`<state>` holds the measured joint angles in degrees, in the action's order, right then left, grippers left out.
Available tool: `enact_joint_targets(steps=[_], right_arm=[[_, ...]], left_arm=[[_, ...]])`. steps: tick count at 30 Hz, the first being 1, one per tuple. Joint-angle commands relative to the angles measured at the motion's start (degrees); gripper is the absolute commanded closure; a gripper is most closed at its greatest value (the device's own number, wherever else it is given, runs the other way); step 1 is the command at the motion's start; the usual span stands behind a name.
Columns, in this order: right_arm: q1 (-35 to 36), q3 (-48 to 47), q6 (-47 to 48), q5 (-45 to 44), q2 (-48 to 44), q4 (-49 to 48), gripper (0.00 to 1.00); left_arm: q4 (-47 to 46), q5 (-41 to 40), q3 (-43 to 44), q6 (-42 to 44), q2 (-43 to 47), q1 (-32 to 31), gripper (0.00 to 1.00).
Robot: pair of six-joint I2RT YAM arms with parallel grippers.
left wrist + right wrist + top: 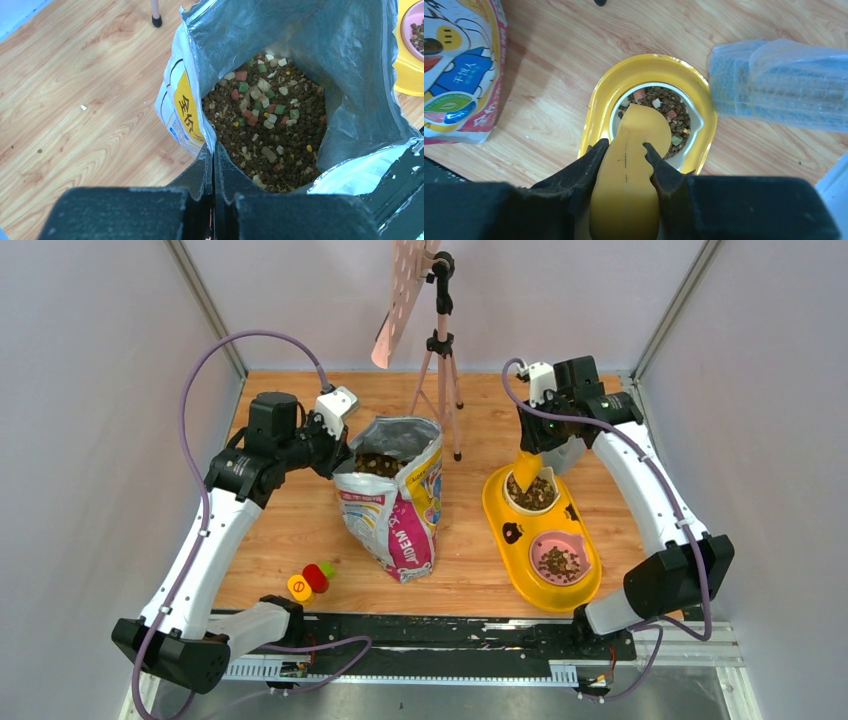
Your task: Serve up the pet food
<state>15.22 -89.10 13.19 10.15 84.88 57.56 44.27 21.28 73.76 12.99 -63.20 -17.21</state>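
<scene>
The pet food (270, 130) lies in three places. Most of it is a heap of dark brown pellets, mixed with pale, green and reddish bits, inside the open bag (395, 510) that stands near the middle of the table (280, 530). The left gripper (214, 150) is fully closed on the bag's rim on the side facing the table's left edge, with the foil-lined lip pinched flat between its fingers.

Toward the right edge lies a yellow feeder (500, 510) with two bowls set in it. The white bowl (533, 507), the one nearer the far edge, has pellets in it; the pink bowl (538, 543), nearer the near edge, holds a thinner layer. The right gripper (624, 147) is clamped partway closed around the handle of a yellow scoop (639, 130), a finger on each side. The scoop is tipped downward, with its mouth over the white bowl (the wrist view shows only its underside, so what it holds cannot be told).

A clear plastic wrapper (774, 85) lies just beyond the feeder toward the far right corner. A tripod (440, 370) stands near the far edge, behind the bag. Three small caps (312, 578), red, yellow and green, sit together near the near edge on the left.
</scene>
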Motion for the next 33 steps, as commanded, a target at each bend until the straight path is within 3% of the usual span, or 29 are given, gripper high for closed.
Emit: enact_joint_targets(steps=[1,4,8,23,27,30,33], right_arm=[[-2.43,-5.35,-2.50,8.97,0.83,0.98,1.00],[-5.33,-5.01,-5.88,27.50,1.26,2.14,1.00],[-3.56,-2.65,-7.59,35.10,4.63,3.17,1.00],[8.41,5.09,-11.05,32.28,19.47,5.97,0.97],[8.41,4.23,-12.79,29.44,22.25,4.14,0.77],[8.14,0.96,-12.27,27.99,23.83,4.14,0.50],[7.62,-3.50,-11.00,29.11,23.36,4.80,0.36]], left_arm=[[-7.83,1.77,3.14,2.02,3.48,0.07,1.00],[-6.49,1.15,3.59,3.29,3.84,0.07,1.00],[-4.81,0.98,3.73,4.16,4.70,0.07,1.00],[-2.89,0.68,3.41,4.14,7.64,0.07,1.00],[-3.63,2.72,2.52,2.19,7.98,0.07,1.00],[-4.37,4.21,1.56,0.35,7.93,0.07,1.00],[-5.03,5.24,1.12,-2.38,7.76,0.07,1.00]])
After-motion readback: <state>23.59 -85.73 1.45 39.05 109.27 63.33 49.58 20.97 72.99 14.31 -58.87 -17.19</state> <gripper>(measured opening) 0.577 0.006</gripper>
